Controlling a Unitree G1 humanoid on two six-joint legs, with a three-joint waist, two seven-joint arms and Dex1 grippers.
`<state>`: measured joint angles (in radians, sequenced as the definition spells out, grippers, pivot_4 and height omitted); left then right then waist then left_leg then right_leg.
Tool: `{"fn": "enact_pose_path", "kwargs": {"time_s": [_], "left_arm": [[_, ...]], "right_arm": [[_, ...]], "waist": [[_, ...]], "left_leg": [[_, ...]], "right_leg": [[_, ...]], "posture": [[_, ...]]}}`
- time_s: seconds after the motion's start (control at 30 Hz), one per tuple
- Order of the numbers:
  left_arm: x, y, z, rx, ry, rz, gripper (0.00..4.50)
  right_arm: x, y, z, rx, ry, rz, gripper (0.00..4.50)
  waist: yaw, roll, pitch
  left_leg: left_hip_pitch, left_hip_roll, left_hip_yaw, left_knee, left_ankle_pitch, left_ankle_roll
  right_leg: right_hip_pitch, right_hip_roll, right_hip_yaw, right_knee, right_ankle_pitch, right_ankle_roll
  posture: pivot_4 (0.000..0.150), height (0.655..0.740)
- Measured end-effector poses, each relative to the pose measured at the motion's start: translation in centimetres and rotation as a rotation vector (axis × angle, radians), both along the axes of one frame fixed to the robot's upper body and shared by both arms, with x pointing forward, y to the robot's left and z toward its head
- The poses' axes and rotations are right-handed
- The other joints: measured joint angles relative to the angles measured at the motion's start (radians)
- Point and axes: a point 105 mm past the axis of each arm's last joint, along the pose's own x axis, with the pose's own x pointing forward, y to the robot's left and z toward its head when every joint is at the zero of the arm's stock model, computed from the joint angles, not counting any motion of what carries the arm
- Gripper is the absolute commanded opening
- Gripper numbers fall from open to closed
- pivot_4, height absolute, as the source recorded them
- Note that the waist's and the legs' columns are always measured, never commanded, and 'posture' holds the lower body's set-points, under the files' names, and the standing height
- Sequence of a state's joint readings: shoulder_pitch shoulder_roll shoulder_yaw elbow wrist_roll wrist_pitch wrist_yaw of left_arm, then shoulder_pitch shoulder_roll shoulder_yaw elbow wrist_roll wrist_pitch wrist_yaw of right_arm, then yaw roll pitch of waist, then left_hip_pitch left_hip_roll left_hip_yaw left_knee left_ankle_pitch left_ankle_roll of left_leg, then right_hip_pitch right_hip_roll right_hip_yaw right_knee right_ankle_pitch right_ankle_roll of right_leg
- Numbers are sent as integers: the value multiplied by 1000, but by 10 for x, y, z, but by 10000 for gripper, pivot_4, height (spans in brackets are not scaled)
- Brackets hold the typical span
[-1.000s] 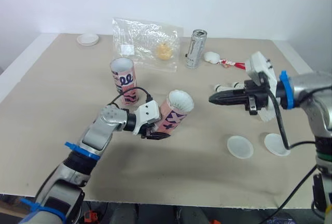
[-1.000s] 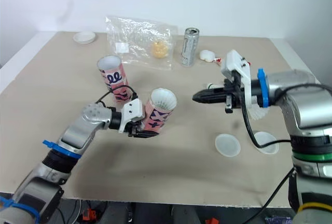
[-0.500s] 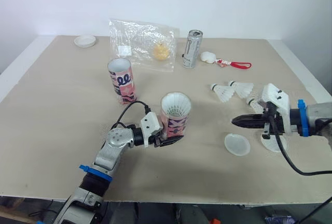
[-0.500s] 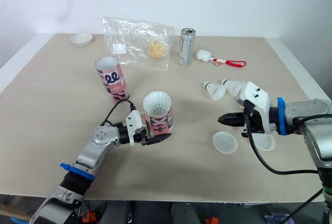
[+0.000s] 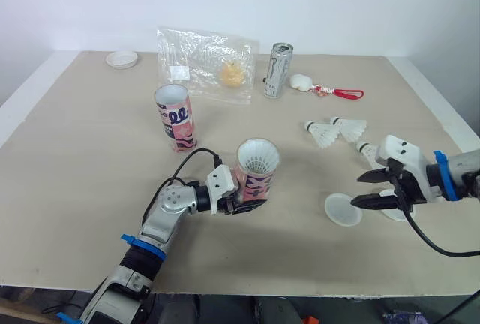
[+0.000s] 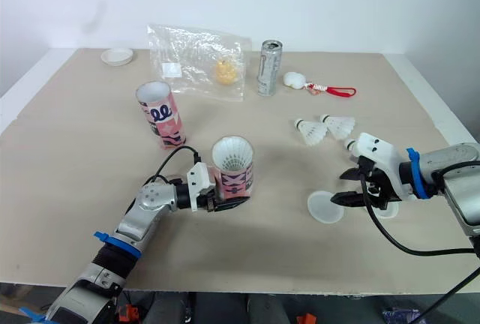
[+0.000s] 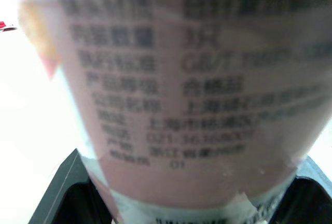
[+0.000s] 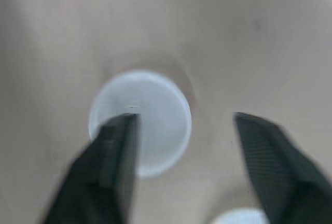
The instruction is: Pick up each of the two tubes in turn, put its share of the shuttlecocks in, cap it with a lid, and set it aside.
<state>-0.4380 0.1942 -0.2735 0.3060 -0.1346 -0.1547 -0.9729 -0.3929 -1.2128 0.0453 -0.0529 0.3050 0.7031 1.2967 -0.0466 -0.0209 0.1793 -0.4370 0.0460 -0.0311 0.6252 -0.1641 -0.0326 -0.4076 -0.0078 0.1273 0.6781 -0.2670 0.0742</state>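
- Holding a pink tube (image 5: 257,180) low on its side, the left claw (image 5: 246,204) is clamped around it near the front middle of the desk (image 5: 82,166).
- That tube stands close to upright, mouth up, with the white feathers of a shuttlecock (image 5: 259,157) showing in its mouth. Whether its base touches the desk cannot be told.
- From the left wrist, the tube's printed wall sits between the two black fingers.
- A second tube (image 5: 177,117) stands upright on the desk farther back and to the left, well apart from the held one, with its mouth open.
- The right claw (image 5: 361,190) hangs low over the desk on the right, fingers spread wide, tips pointing toward a white lid (image 5: 342,209) that lies flat.
- From the right wrist, one finger (image 8: 111,156) overlaps that lid's edge and the other stands clear of it.
- Another lid (image 5: 395,213) lies just to the right of the first, partly behind the claw.
- Two loose shuttlecocks (image 5: 322,135) lie side by side on the desk behind the right claw.
- Toward the far edge lie a plastic bag (image 5: 206,65), a can (image 5: 278,70) standing upright, a white charm (image 5: 304,82) on a red cord, and a small white dish (image 5: 122,58) at the far left.
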Motion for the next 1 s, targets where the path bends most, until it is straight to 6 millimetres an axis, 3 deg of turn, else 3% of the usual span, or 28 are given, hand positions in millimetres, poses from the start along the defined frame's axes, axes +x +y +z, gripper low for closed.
{"fn": "enact_pose_path", "kwargs": {"time_s": [0.17,0.7,0.8,1.0], "left_arm": [[0,0,-1,6,6,-13,30178],[1,-1,-1,7,10,-11,30178],[1,-1,-1,8,9,-8,30178],[1,-1,-1,12,6,-5,30178]], "right_arm": [[6,3,2,-6,2,-1,43959],[8,13,-22,-20,72,-11,43959],[9,14,-29,-41,83,-6,36046],[11,11,-34,-88,74,2,6146]], "waist": [[0,0,0],[0,1,0],[0,1,0],[0,1,-1]], "left_leg": [[0,0,0,0,0,0],[0,0,0,0,0,0],[0,0,0,0,0,0],[0,0,0,0,0,0]], "right_leg": [[0,0,0,0,0,0],[0,0,0,0,0,0],[0,0,0,0,0,0],[0,0,0,0,0,0]], "posture": [[1500,7400],[1500,7400],[1500,7400],[1500,7400]]}}
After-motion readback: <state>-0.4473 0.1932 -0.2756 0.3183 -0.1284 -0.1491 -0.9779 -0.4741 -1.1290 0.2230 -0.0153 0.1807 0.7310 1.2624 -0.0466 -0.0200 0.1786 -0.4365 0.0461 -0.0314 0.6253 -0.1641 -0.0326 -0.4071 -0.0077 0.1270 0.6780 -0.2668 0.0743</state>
